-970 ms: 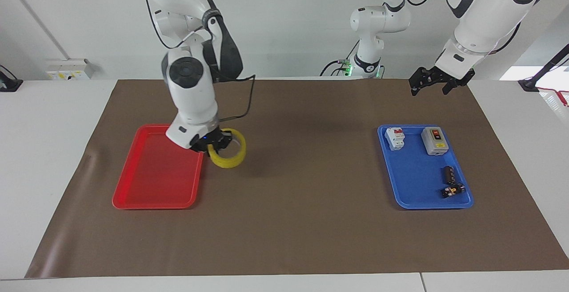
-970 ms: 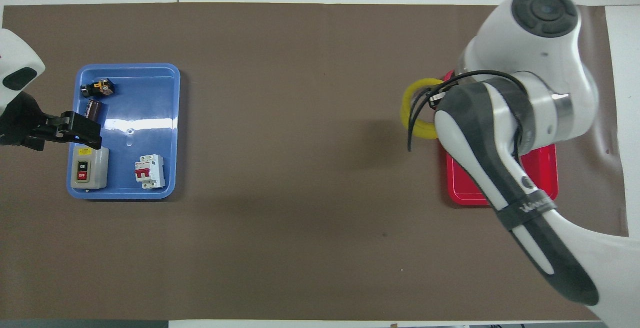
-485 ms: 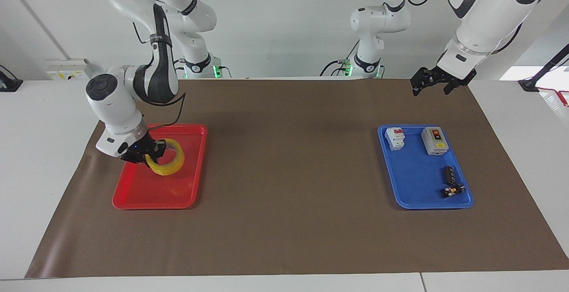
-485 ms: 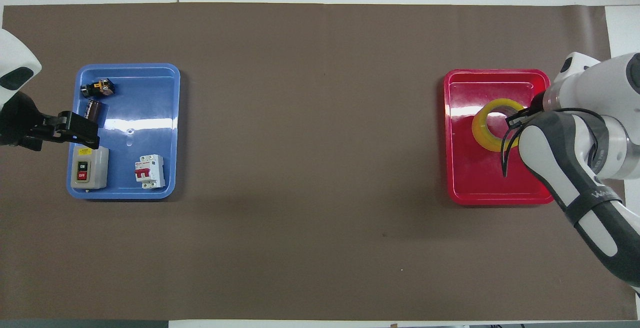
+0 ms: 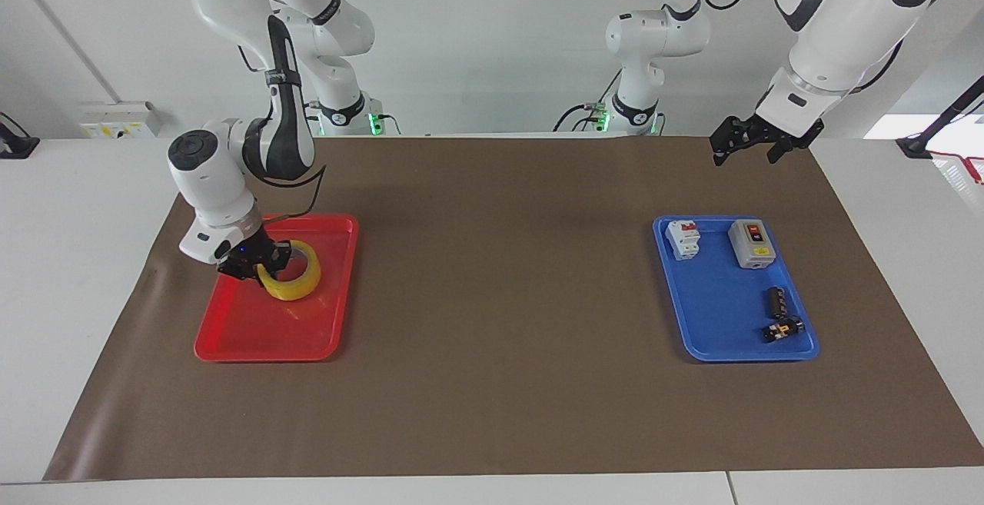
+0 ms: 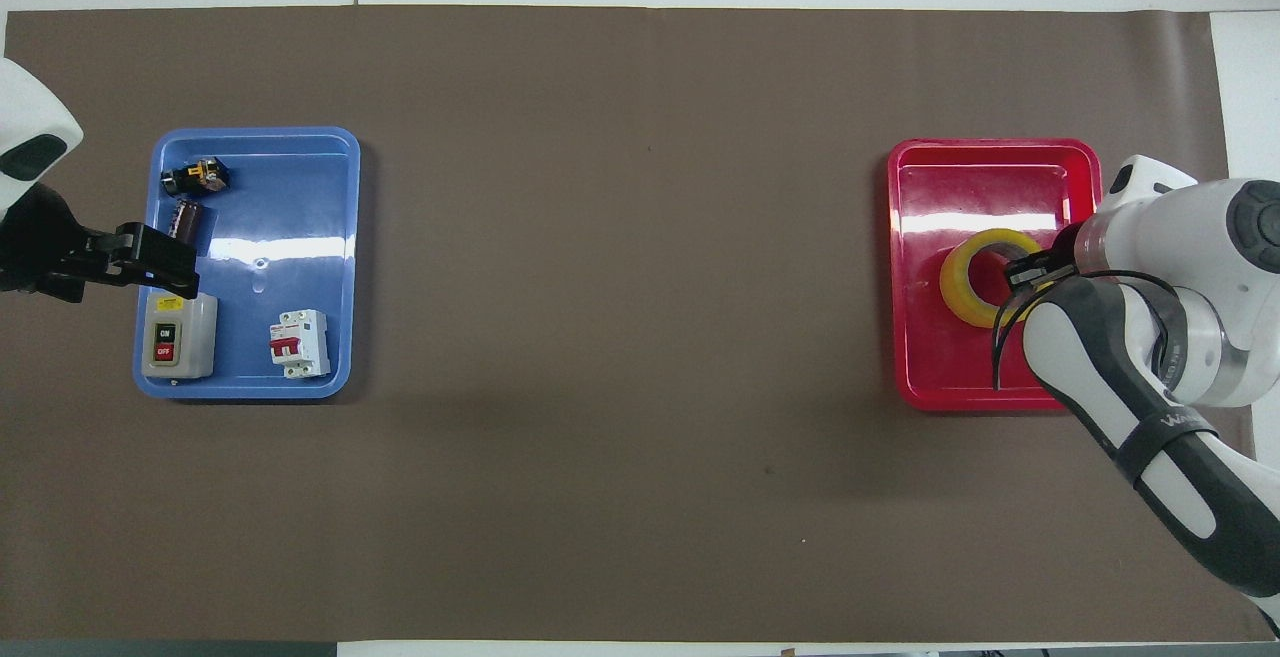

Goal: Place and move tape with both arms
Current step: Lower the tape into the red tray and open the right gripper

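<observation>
Tape [image 5: 294,281] lower in red tray [image 5: 254,340] than before, right gripper [image 5: 257,261] clamped.

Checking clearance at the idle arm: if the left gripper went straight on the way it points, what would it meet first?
The left gripper points down and toward the table's middle. Its line looks free down to the brown mat, near the blue tray, though depth is unclear.
</observation>
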Motion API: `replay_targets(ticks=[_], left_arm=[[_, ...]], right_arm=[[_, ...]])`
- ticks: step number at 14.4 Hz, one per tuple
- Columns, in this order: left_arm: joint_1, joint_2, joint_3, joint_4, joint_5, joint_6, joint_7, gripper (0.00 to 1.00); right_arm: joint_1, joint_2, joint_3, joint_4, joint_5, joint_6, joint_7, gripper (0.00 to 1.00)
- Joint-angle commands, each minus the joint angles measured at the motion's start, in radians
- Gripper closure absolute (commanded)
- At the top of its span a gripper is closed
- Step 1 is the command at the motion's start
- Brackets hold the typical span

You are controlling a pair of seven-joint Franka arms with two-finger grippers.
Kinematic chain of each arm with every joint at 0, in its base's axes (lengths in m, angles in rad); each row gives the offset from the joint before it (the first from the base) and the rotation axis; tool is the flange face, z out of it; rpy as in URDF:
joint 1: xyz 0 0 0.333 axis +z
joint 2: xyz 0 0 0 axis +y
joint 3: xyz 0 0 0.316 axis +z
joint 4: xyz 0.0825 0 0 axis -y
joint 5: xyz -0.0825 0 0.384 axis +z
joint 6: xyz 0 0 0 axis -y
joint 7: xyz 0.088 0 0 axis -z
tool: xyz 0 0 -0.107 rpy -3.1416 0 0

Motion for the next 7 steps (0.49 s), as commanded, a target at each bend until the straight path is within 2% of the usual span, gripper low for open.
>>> replay_targets(ticks=[1, 7], left_arm=[[0.006, -0.031, 0.002, -0.037, -0.012, 0.023, 0.007, 0.00], [0.006, -0.031, 0.002, -0.037, -0.012, 0.023, 0.007, 0.00]], right_arm=[[-0.016, -0.007, 0.011, -0.023, 0.005, 0.026, -0.007, 1.00], [-0.033, 0.027, 0.011, -0.018, 0.005, 0.092, -0.015, 1.00]])
